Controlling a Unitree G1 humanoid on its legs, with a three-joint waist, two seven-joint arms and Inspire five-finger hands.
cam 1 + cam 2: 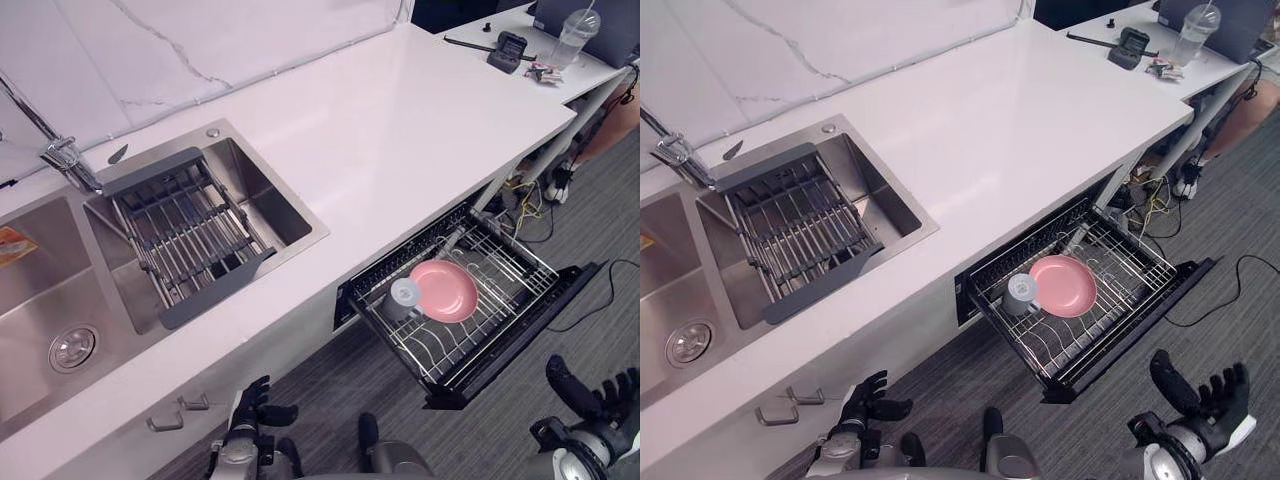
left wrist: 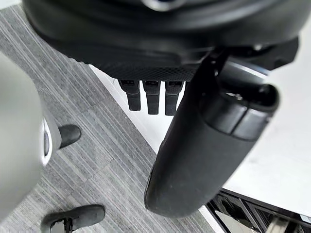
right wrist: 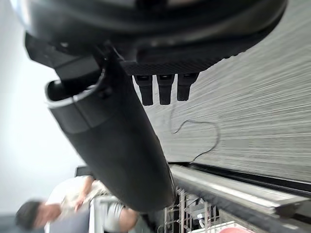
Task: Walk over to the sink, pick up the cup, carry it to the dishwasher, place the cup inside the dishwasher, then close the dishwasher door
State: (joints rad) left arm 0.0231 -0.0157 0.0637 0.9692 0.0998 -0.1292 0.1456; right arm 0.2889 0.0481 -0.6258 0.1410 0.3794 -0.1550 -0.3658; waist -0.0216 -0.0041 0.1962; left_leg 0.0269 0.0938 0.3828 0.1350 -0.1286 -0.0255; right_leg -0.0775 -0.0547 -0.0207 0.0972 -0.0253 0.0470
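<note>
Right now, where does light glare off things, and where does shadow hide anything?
Left eye view: a soft sheen runs across the white countertop, and the steel sink wall glints. Right eye view: shadow sits under the counter's edge by the dishwasher rack, yet the cup and pink plate in it are plainly lit.

Left eye view, right eye view: head-mounted stereo pair, high, aimed steeply down; mid-range. Same scene shared with slight sideways offset: counter (image 1: 400, 130), sink (image 1: 270, 200), open dishwasher rack (image 1: 510, 255), left hand (image 1: 255, 405) and right hand (image 1: 590, 395) at lower edge.
Left wrist view: very close along own hand, facing floor (image 2: 97, 141), counter edge, rack corner.
Right wrist view: very close along own hand, facing floor, rack; person (image 3: 73, 189) beyond.
</note>
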